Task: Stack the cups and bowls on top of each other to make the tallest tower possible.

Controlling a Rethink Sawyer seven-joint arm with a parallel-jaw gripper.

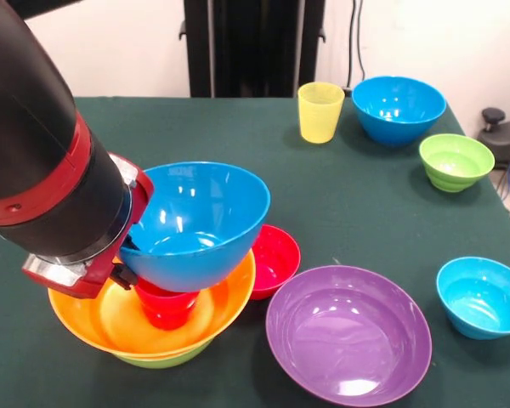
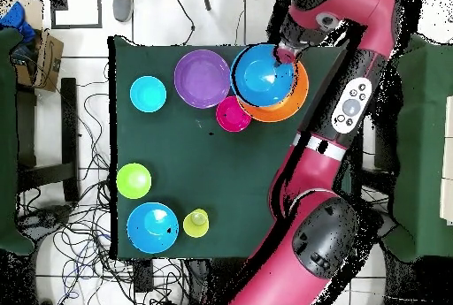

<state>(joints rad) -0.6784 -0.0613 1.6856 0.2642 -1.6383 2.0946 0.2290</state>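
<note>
**Building the bowl tower – just started**

Holding a blue bowl (image 1: 195,223) by its rim, the gripper (image 1: 123,270) is closed on it, w/ the bowl tipped over the red cup (image 1: 167,308). That cup sits in the big orange bowl (image 1: 110,327), which rests on a lime bowl (image 1: 161,360). So the tower has 3 pcs.

Left to stack, going right: small red bowl (image 1: 276,259), purple bowl (image 1: 348,333), yellow cup (image 1: 320,111), another blue bowl (image 1: 399,108), ribbed green bowl (image 1: 456,161), small blue bowl (image 1: 482,297).

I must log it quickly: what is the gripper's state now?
Gripper: shut on the rim of the blue bowl, held tilted over the red cup in the tower.
</note>
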